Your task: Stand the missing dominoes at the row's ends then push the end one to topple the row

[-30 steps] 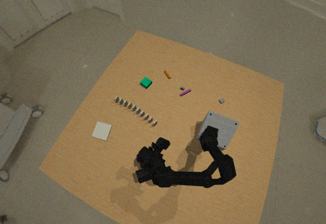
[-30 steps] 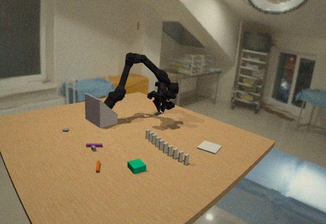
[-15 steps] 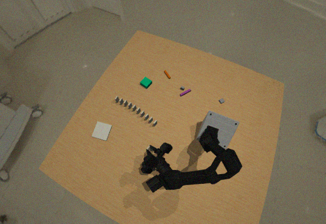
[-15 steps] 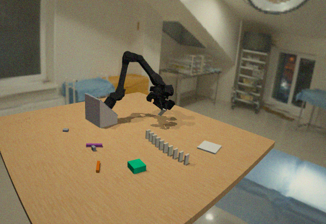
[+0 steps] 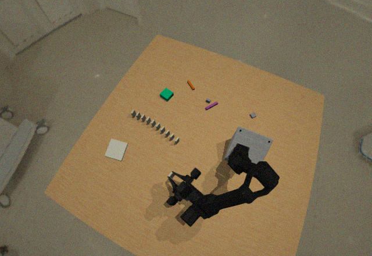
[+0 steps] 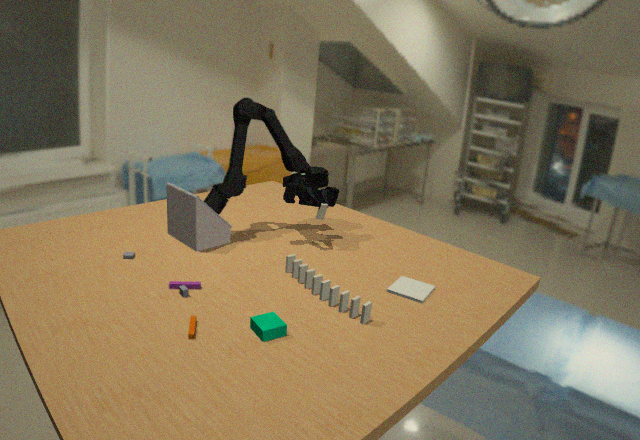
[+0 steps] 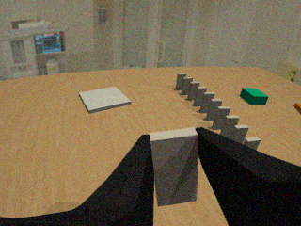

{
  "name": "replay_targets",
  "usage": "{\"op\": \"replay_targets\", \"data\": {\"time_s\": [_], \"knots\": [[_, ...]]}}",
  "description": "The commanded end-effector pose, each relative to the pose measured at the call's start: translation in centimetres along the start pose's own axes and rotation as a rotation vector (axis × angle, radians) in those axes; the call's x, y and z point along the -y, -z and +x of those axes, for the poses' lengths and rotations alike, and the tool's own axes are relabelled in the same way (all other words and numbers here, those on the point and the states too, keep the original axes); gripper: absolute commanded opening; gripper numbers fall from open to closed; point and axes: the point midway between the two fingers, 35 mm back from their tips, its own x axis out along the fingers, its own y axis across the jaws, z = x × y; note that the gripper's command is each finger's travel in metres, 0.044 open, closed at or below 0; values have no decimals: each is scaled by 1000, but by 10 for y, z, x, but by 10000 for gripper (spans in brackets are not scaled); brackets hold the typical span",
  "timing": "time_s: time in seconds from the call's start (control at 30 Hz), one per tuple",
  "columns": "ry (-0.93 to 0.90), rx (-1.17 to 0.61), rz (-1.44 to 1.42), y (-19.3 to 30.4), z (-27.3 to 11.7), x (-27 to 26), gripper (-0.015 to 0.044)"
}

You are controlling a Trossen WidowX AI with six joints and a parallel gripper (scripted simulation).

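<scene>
Black from base to fingertips, the arm (image 5: 228, 200) (image 6: 279, 138) reaches out over the wooden table (image 5: 120, 217) (image 6: 124, 373) (image 7: 42, 127), its gripper (image 5: 170, 177) (image 6: 322, 204) (image 7: 172, 138) closed around a pale grey domino (image 5: 170, 174) (image 6: 321, 211) (image 7: 175, 169). The domino is up in the air, gripped at its two narrow sides (in the exterior view it leans a little), apart from the standing row.

That row of dominoes (image 5: 153, 124) (image 6: 325, 289) (image 7: 204, 98) is upright, ten pieces in a straight line (the spacing looks even), and the held one has not joined either end. Near the row, on one side, a flat off-white square tile (image 5: 116, 149) (image 6: 410, 289) (image 7: 104, 99) lies on the wood; on the other side sits a green square block (image 5: 166, 94) (image 6: 268, 326) (image 7: 254, 96).

Farther along are an orange stick (image 5: 190, 85) (image 6: 192, 326) (image 7: 298, 108) and a purple bar (image 5: 211, 106) (image 6: 185, 284), with a small grey block (image 5: 208, 100) (image 6: 184, 291) just beside the bar. Another small grey piece (image 5: 253, 115) (image 6: 128, 255) lies nearer the arm's grey wedge-shaped mount (image 5: 255, 137) (image 6: 180, 218) (two dark holes show on its top).
</scene>
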Motion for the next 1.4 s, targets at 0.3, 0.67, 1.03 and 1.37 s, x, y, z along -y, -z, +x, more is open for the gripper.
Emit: {"op": "replay_targets", "data": {"time_s": [0.3,0.67,1.03,1.37], "knots": [[-68,133,159,-9,-19,4,107],[-68,133,159,-9,-19,4,107],[-66,131,158,7,-16,-2,107],[-63,128,157,36,-11,-9,107]]}}
